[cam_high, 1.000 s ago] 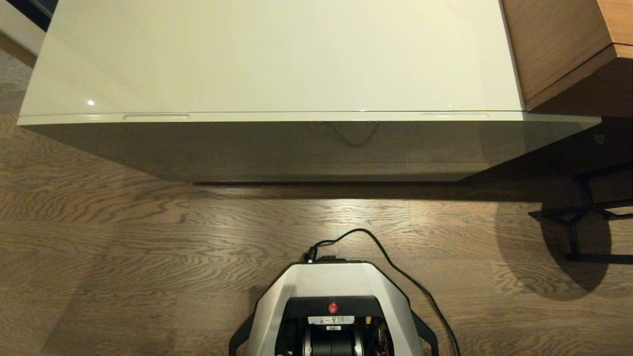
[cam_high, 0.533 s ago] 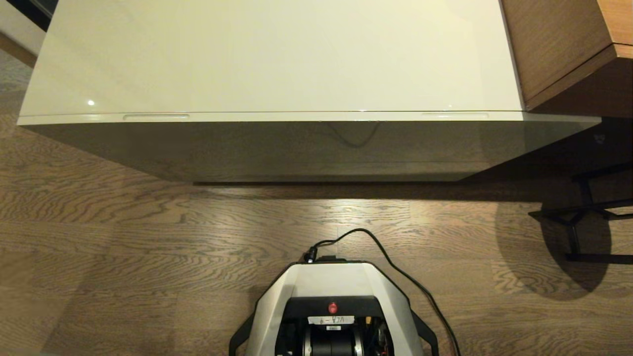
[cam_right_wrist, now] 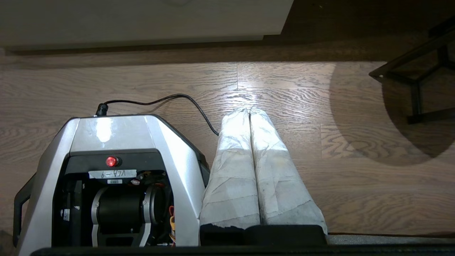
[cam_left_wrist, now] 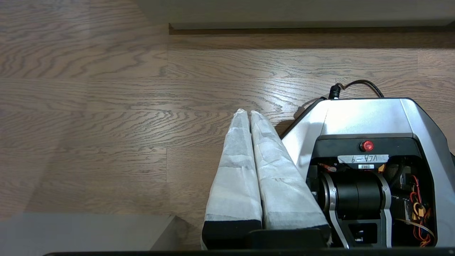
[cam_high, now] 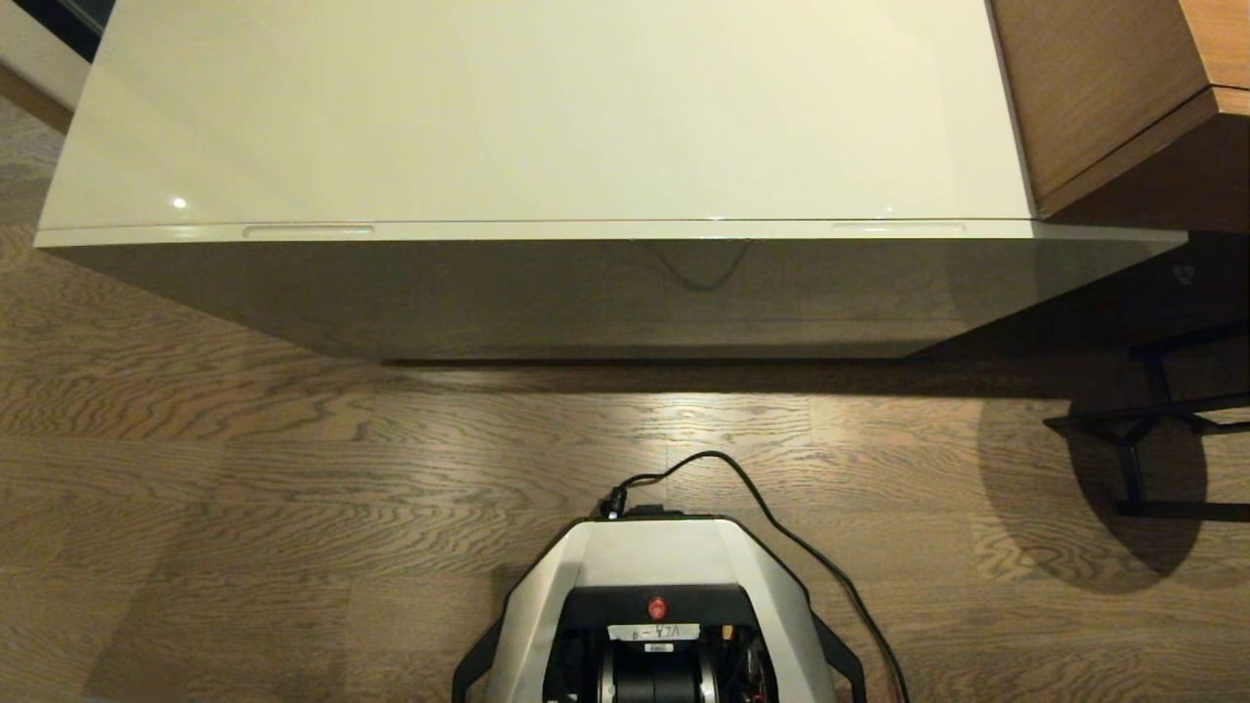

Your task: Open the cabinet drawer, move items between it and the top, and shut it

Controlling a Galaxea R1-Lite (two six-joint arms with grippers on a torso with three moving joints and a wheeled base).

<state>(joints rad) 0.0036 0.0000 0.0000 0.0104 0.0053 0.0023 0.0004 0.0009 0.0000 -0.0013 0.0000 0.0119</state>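
We're looking down from the head camera at the low cabinet, and its glossy cream top [cam_high: 547, 107] is filling the upper half of the frame, with nothing sitting on it that we can see. The cabinet drawer [cam_high: 605, 231] is sitting pushed in, showing as a thin pale strip along the front edge of the top, running nearly the full width of the frame. Its two slim slots are showing too, one toward the left [cam_high: 309, 231] and a fainter one toward the right [cam_high: 898, 228]. Below that strip the shaded cabinet front [cam_high: 586, 293] is reflecting a bit of the cable. No slippers or paper roll are showing anywhere in our views.

Our base [cam_high: 656, 605] is sitting at the bottom centre of the head frame on the wood floor [cam_high: 244, 488], with a black cable [cam_high: 781, 532] curling off its front toward the lower right. Brown wooden furniture [cam_high: 1113, 88] is occupying the upper right corner, and a black metal stand [cam_high: 1152, 430] is poking in at the right edge.

Neither arm is showing in the head view. In the wrist views, the left tool [cam_left_wrist: 249, 115] is pointing down over the floor just beside the base, fingers pressed together and empty. The right tool [cam_right_wrist: 249, 112] is doing the same on the other side, fingers together, gripping nothing.
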